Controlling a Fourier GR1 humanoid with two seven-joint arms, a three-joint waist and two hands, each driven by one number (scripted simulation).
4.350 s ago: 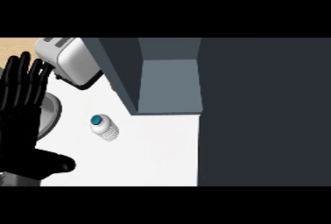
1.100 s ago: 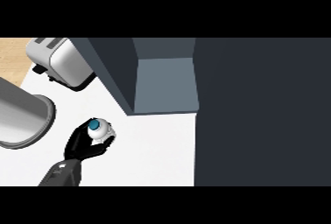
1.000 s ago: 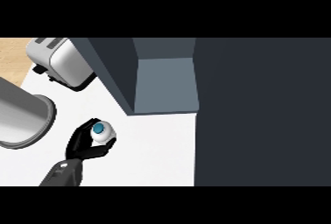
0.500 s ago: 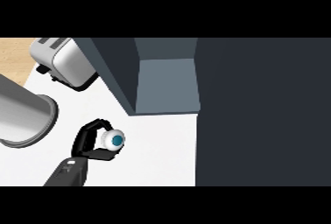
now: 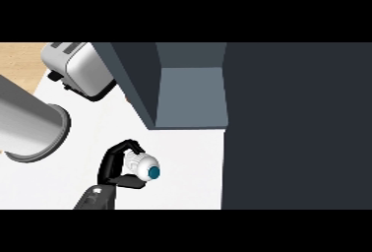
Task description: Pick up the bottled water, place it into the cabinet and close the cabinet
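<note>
The bottled water (image 5: 139, 162) is a small white bottle with a blue cap (image 5: 154, 172). It sits tilted in my left hand (image 5: 116, 165), cap turned to the right. The hand is shut on it, fingers curled over its far side and the thumb under it. The hand comes in from the lower edge, left of the middle. The cabinet (image 5: 190, 93) stands open above and to the right of the bottle, showing a grey inside. A wide dark panel (image 5: 294, 123), possibly its door, fills the right side. My right hand is not visible.
A silver toaster (image 5: 80, 69) stands at the back left on the white counter (image 5: 181, 167). A large grey cylinder (image 5: 29, 123) leans in from the left edge, close beside my hand. A wooden floor strip (image 5: 18, 61) shows at the upper left.
My left hand has taken hold of the bottle and carried it to the right and slightly nearer. The bottle has tilted, so its cap now faces right.
</note>
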